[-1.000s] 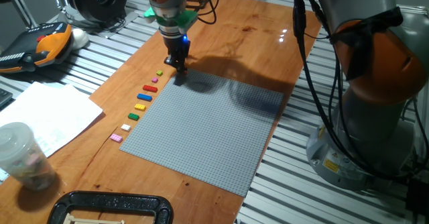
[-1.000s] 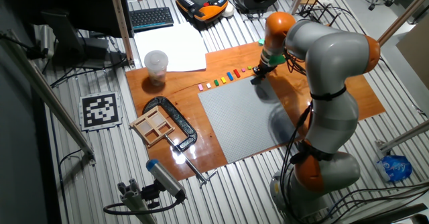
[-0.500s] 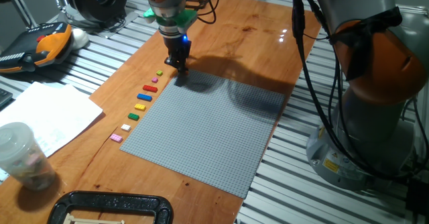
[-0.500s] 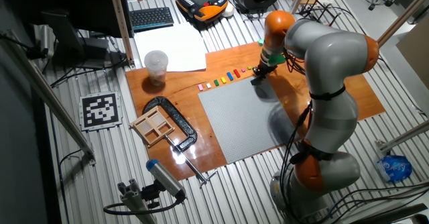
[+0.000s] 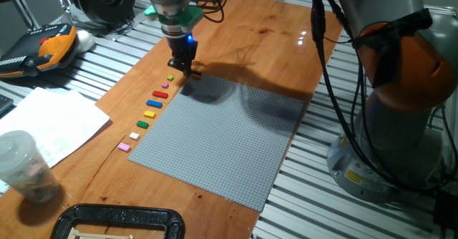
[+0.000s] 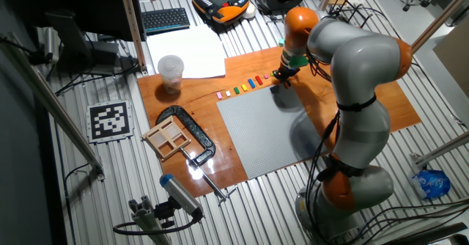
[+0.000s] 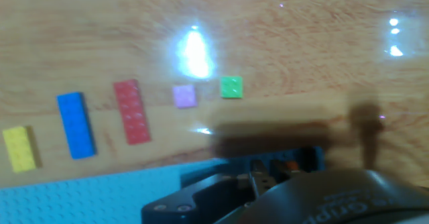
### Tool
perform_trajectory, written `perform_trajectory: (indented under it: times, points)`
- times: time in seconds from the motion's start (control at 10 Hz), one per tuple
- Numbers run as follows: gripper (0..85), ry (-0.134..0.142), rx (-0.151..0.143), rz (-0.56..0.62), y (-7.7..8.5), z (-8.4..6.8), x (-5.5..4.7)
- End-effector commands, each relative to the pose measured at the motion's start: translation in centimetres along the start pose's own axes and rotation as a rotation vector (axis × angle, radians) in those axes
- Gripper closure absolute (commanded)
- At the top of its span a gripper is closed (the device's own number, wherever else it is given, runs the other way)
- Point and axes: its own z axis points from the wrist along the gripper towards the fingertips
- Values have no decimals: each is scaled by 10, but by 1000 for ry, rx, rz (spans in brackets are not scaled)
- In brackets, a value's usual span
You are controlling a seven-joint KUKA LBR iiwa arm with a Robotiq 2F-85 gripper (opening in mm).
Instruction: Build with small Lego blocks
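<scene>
My gripper (image 5: 184, 69) hangs low at the far end of the brick row; jaw state I can't tell, the hand view is too blurred. In the hand view the green brick (image 7: 232, 87) lies just ahead of my fingers, with the pink one (image 7: 184, 96) beside it, then red (image 7: 132, 112), blue (image 7: 75, 125) and yellow (image 7: 19, 148), their long axes across the row. The grey baseplate (image 5: 215, 142) edge runs right alongside; bare wood gives room beyond.
</scene>
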Motion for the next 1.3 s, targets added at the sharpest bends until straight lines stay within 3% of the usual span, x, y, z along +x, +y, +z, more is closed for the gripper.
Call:
perform_trajectory:
  times: [0.0,0.3,0.6,1.2]
  points:
    - [510,-3,-3,5,3,1,-3]
    - [510,-18,6,16,12,6,-11]
    - [510,-21,-14,11,13,14,-24]
    - [510,-27,-17,21,16,15,-37]
